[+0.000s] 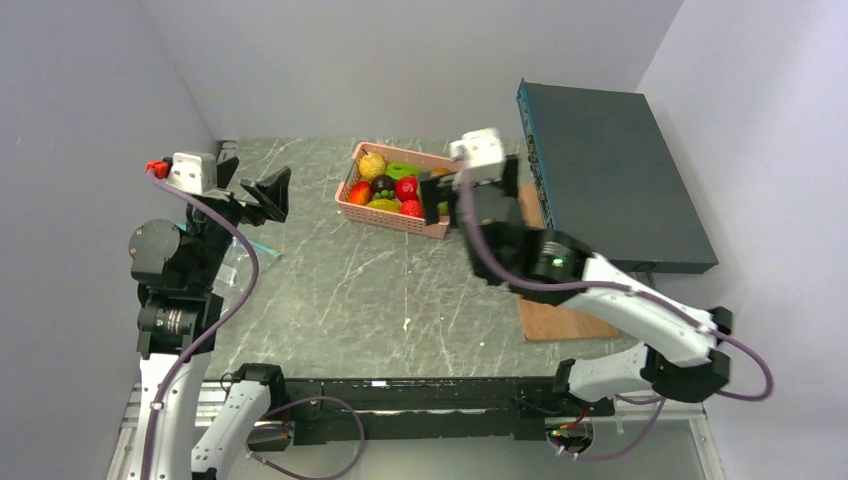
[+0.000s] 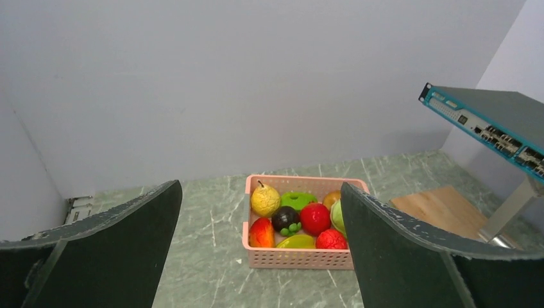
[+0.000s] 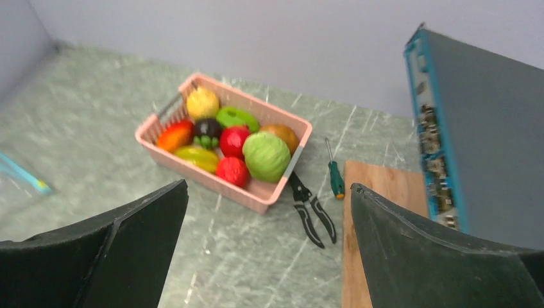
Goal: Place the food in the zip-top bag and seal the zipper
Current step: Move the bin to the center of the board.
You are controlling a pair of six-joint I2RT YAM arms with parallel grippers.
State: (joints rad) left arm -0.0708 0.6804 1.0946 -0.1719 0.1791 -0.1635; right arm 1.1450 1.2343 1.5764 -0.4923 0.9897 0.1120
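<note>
The food (image 1: 385, 185) lies in a pink basket (image 1: 395, 218) at the back middle of the table: a yellow pear (image 2: 265, 200), red pieces (image 2: 315, 218), a dark purple piece (image 2: 283, 218) and a green cabbage (image 3: 265, 156). The clear zip-top bag (image 1: 240, 262) lies flat beside my left arm, its teal zipper (image 1: 263, 247) showing; the zipper also shows at the left edge of the right wrist view (image 3: 25, 176). My left gripper (image 1: 272, 197) is open and empty, raised left of the basket. My right gripper (image 1: 432, 198) is open and empty, raised at the basket's right end.
A dark network switch (image 1: 610, 170) stands raised at the back right over a wooden board (image 1: 560, 320). Black scissors (image 3: 311, 212) and a green-handled screwdriver (image 3: 333, 173) lie between the basket (image 3: 212, 183) and the board (image 3: 385, 244). Grey walls close in the left and back.
</note>
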